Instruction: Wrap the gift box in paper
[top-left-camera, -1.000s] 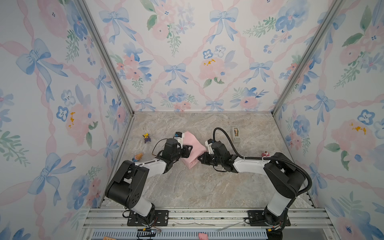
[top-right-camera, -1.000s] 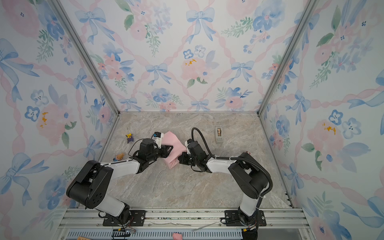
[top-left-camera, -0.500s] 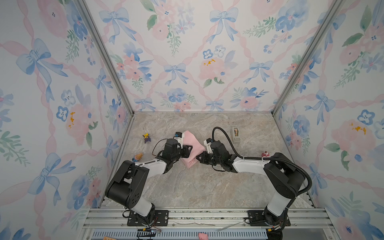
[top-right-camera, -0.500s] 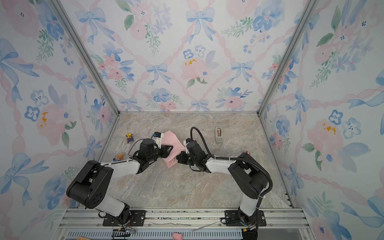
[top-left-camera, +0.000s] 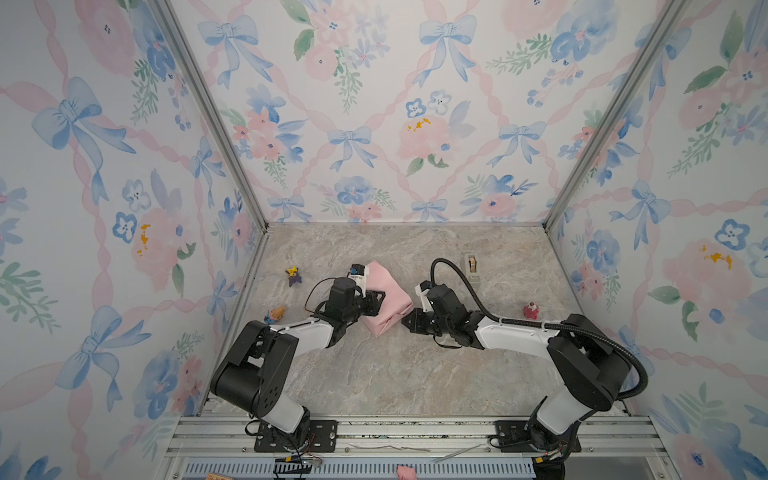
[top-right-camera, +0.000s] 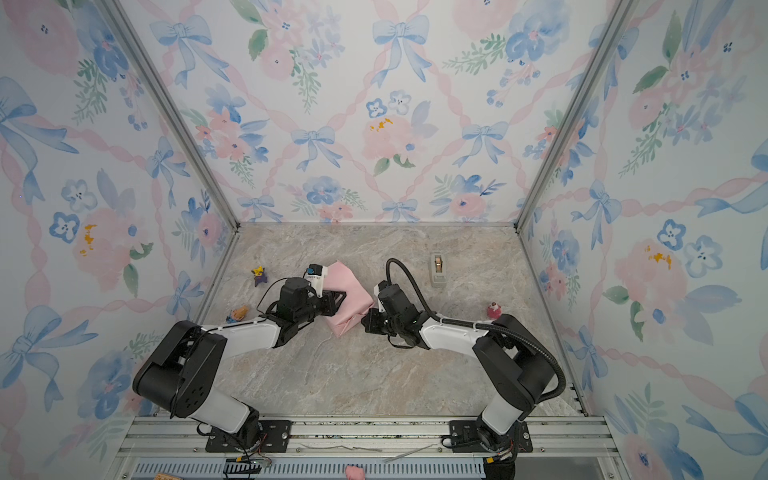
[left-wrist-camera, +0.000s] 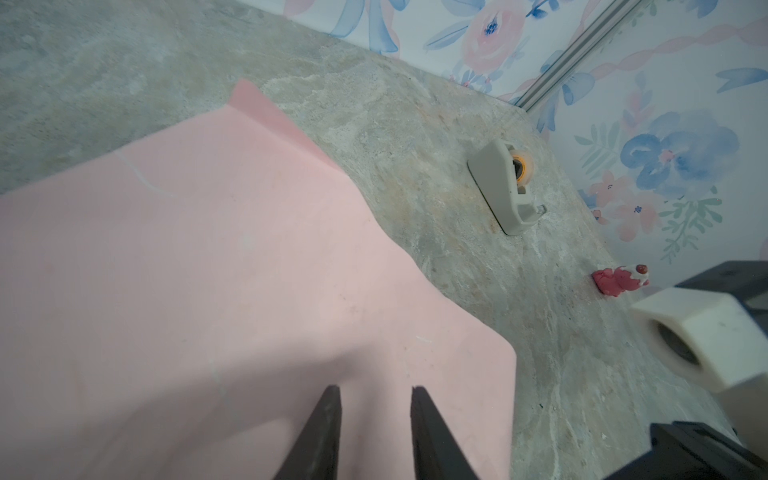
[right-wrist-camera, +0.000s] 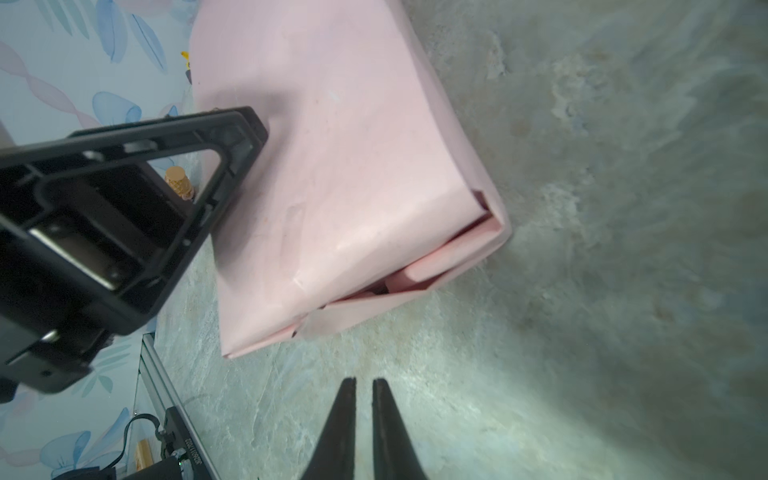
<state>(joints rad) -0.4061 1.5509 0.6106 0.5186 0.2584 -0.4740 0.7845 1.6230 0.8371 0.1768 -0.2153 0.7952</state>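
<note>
Pink paper (top-left-camera: 388, 297) is folded as a parcel at table (top-left-camera: 415, 374) centre. The left gripper (left-wrist-camera: 376, 390), parted, is rested on its 9 o'clock edge; the right gripper (right-wrist-camera: 364, 381), barely parted and empty, is positioned at 4 o'clock.

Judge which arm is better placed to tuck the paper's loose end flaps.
Probably right: the right hand faces the open folded end of the paper, touching nothing; the left hand rests on its top.

Floral bow-patterned walls (top-left-camera: 374, 124) enclose a grey marbled floor (top-left-camera: 395, 374) with metal corner posts (top-left-camera: 212, 112).
</note>
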